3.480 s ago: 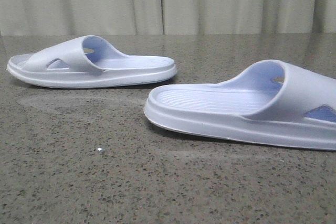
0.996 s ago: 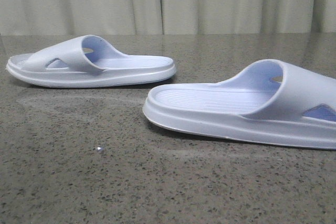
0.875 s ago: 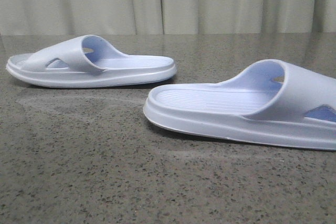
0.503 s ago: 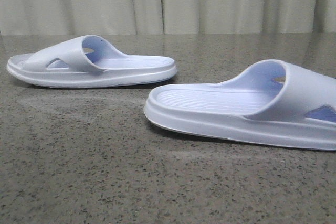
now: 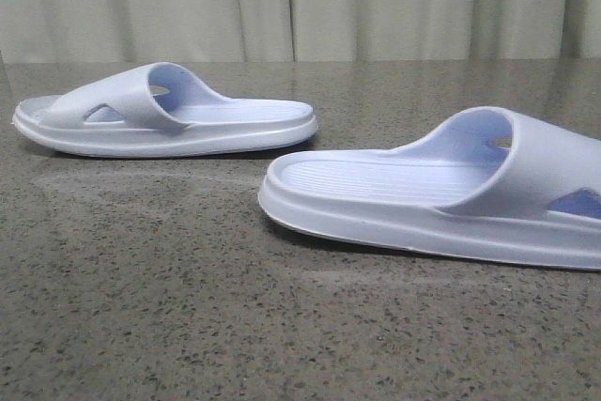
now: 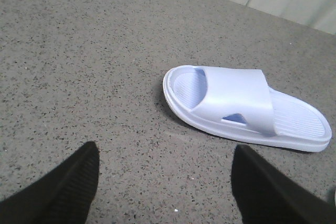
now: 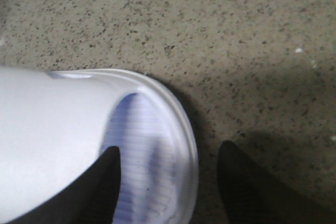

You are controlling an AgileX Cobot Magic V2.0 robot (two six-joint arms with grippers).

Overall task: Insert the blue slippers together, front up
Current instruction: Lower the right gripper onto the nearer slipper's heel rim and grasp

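Observation:
Two pale lavender-blue slippers lie sole-down on the speckled table. The left slipper (image 5: 164, 124) is farther back, its strap toward the left. It also shows in the left wrist view (image 6: 247, 106), ahead of my open, empty left gripper (image 6: 165, 192) and apart from it. The right slipper (image 5: 441, 194) is nearer, its strap toward the right edge. In the right wrist view my right gripper (image 7: 168, 190) is open, its fingers astride the rim at one end of that slipper (image 7: 68, 145), one finger over the ribbed footbed and one over the table. No gripper shows in the front view.
The grey speckled tabletop (image 5: 235, 326) stretches around both slippers. A pale pleated curtain (image 5: 300, 2) hangs behind the table's far edge.
The slippers stay nearly in place. A small white speck on the table in front, seen in the older frames, no longer shows.

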